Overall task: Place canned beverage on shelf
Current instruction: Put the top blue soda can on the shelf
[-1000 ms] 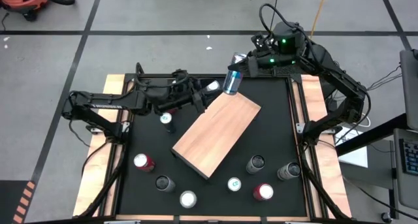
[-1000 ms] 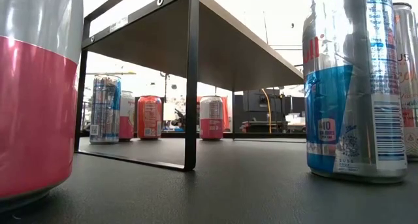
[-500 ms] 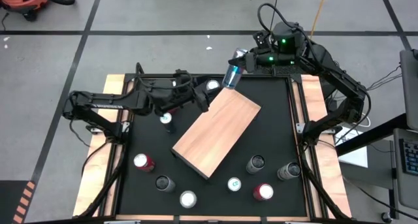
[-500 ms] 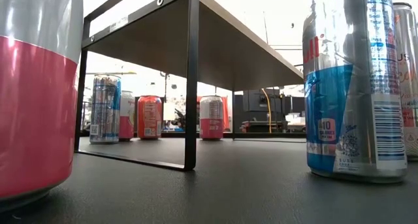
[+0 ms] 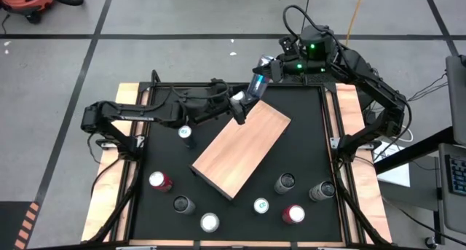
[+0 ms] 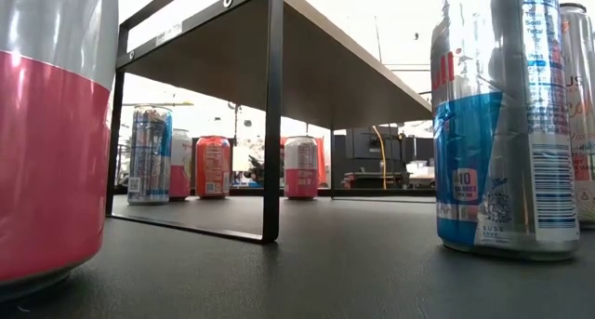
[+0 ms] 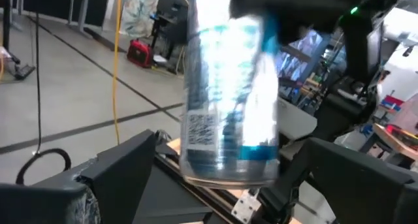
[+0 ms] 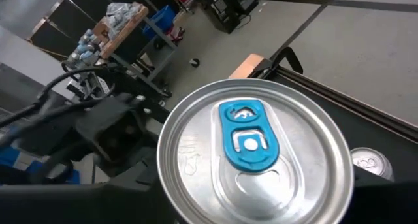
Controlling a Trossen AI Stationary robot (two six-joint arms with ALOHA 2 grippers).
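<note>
Left claw [image 5: 241,108] advanced, spread wide beneath blue can [image 5: 257,82], right claw [image 5: 271,70] gripping it

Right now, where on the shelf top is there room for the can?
The whole shelf top is bare; no can stands on it. The right gripper holds the blue can off its far corner, with the open left gripper close by. Loose cans crowd the table's near edge.

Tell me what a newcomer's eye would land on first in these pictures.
First, the blue-and-silver can held in the air by the right gripper above the table's far edge, with the open left gripper reaching in just under it. Next, the tan shelf lying diagonally mid-table, its top bare, with loose cans standing around it.
</note>
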